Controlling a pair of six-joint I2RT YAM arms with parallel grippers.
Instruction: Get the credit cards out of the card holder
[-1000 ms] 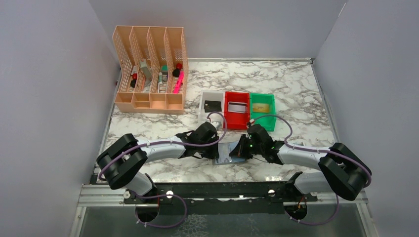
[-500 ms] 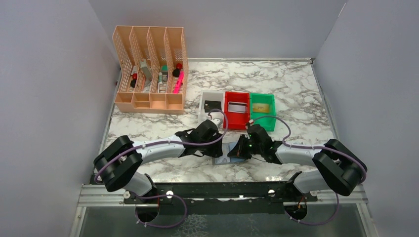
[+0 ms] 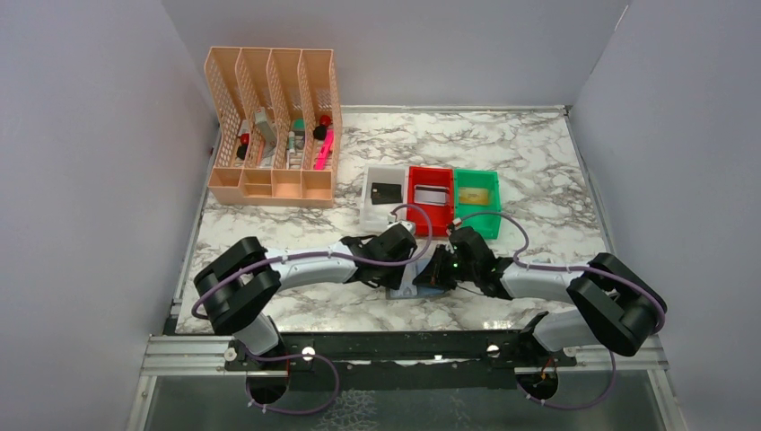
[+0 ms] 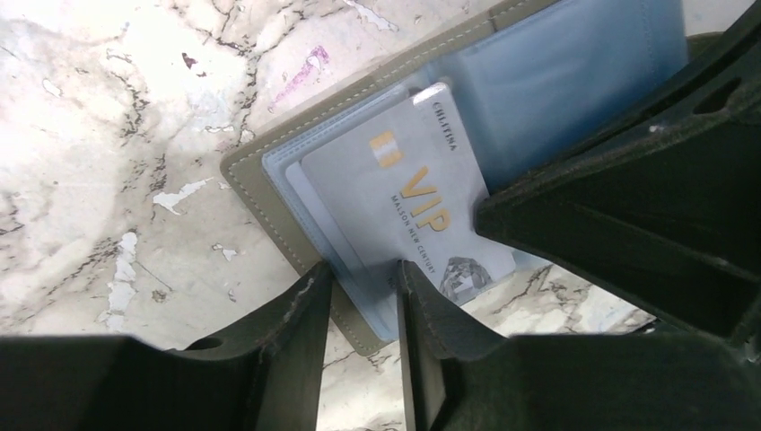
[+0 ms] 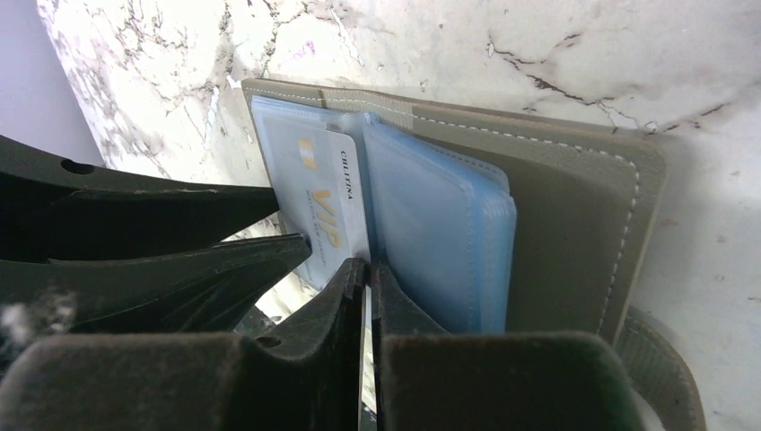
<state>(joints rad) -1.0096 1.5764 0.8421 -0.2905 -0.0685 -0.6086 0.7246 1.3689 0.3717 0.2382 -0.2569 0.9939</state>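
Card holder (image 3: 406, 282) lying open on the marble surface (image 4: 108, 135), seen from both wrists. One of the credit cards, the silvery-white card (image 4: 404, 197) with gold lettering, sits in a light-blue sleeve on the leaf nearest my left arm. Its long axis runs parallel to the fold, so one short end points toward the near rim of the holder.

My left pincer (image 4: 362, 274) is partly open. Its narrow gap sits at that near rim, over the sleeve's edge and just to one side of the card's near corner, with nothing gripped.

My right pincer (image 5: 366, 267) is almost closed at the fold beside the card. It appears to pinch a thin sleeve edge of the holder, which I judge steadies the holder.

Both arms are at the holder, but only the left has free jaws. I judge the coming move is a small sideways shift to bring the card's short end between them, then a pull along the long axis.
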